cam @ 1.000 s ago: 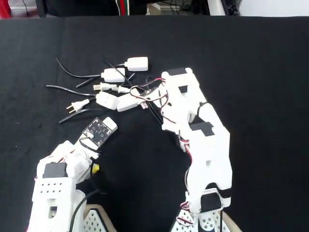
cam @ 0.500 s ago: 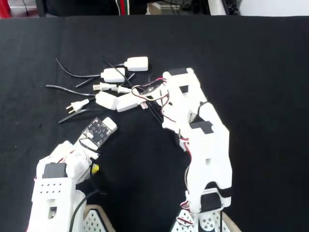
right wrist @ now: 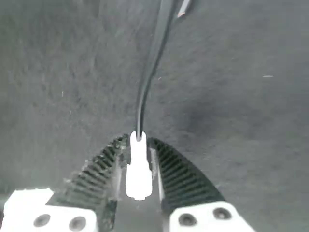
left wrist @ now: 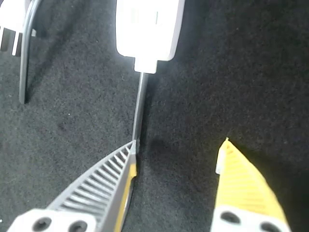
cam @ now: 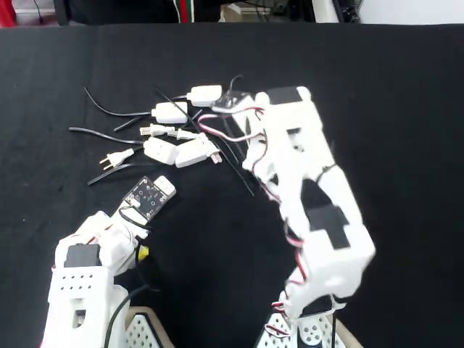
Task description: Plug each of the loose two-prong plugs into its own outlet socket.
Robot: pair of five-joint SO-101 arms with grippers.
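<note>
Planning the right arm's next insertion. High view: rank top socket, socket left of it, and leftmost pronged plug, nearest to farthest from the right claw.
From the right claw, shut on a white plug:
1. Top socket, just left of the claw.
2. Second socket, farther left.
3. Pronged plug, at the cluster's left edge.

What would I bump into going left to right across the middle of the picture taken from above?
Loose plug → first white socket → second white socket → right arm.
</note>
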